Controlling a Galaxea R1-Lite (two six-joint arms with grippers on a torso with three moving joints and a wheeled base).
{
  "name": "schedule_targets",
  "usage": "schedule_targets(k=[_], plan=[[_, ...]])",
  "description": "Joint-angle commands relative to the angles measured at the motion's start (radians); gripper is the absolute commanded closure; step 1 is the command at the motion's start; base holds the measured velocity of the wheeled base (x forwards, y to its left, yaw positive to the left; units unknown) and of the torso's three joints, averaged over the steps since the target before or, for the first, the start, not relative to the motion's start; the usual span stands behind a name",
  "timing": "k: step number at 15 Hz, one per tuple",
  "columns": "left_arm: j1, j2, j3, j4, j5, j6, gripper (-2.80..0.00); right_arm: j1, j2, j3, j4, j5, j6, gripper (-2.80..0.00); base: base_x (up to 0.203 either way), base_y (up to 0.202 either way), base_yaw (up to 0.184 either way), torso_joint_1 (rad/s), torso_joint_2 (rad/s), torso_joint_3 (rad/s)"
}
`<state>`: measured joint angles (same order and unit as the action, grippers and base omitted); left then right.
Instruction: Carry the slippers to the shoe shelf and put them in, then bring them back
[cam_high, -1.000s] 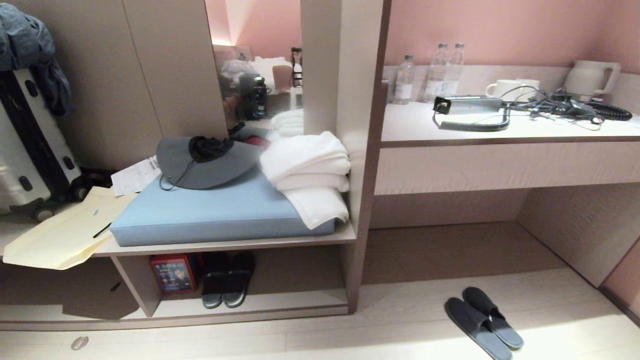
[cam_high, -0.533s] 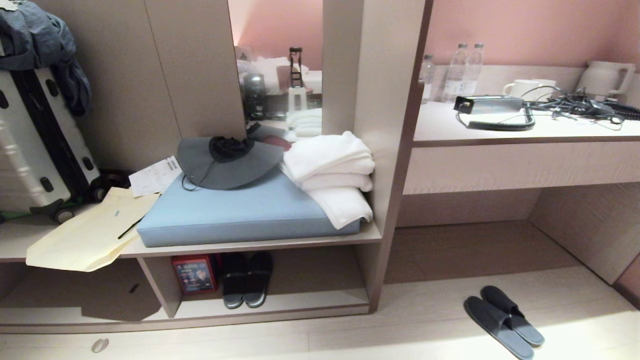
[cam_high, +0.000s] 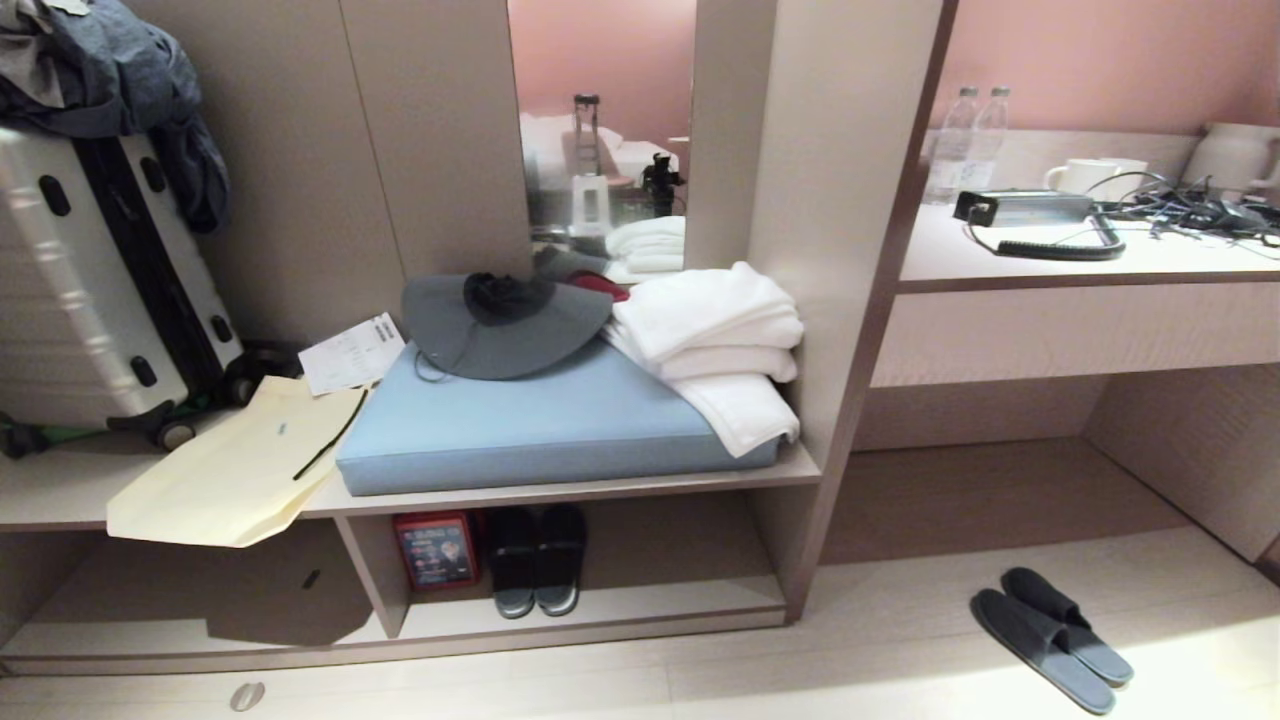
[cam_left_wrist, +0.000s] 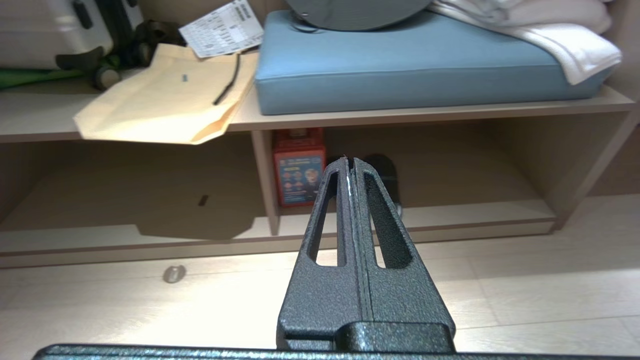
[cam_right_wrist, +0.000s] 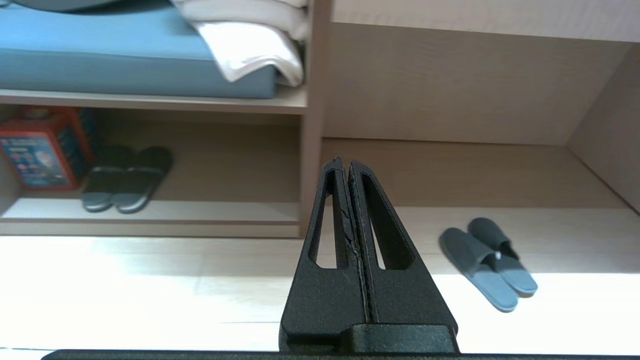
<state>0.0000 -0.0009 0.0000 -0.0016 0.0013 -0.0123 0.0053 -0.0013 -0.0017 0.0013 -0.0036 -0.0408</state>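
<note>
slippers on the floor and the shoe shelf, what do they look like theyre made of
The slippers: thin, soft dark grey fabric or felt, judging by the matte, flat look; the exact cloth is unclear. The shoe shelf: pale beige wood-grain board, probably laminate, with a smooth matte face and darker edge strips. The floor: light wood-look planks with a slight sheen.
</note>
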Motion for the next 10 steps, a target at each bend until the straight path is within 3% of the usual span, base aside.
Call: schedule_targets(k=[1, 5, 10], plan=[[0.000, 0.001, 0.000, 0.000, 0.000, 0.000, 0.00, 0.000, 0.000, 0.000, 0.000, 0.000, -0.001, 0.00, 0.000, 0.194, -0.005, 0.002, 0.01, 0.002], [0.002, 0.001, 0.000, 0.000, 0.000, 0.005, 0.00, 0.001, 0.000, 0.000, 0.000, 0.000, -0.001, 0.00, 0.000, 0.182, -0.001, 0.002, 0.00, 0.003], [0.002, 0.001, 0.000, 0.000, 0.000, 0.003, 0.00, 0.001, 0.000, 0.000, 0.000, 0.001, -0.002, 0.00, 0.000, 0.017, -0.001, 0.000, 0.00, 0.000]])
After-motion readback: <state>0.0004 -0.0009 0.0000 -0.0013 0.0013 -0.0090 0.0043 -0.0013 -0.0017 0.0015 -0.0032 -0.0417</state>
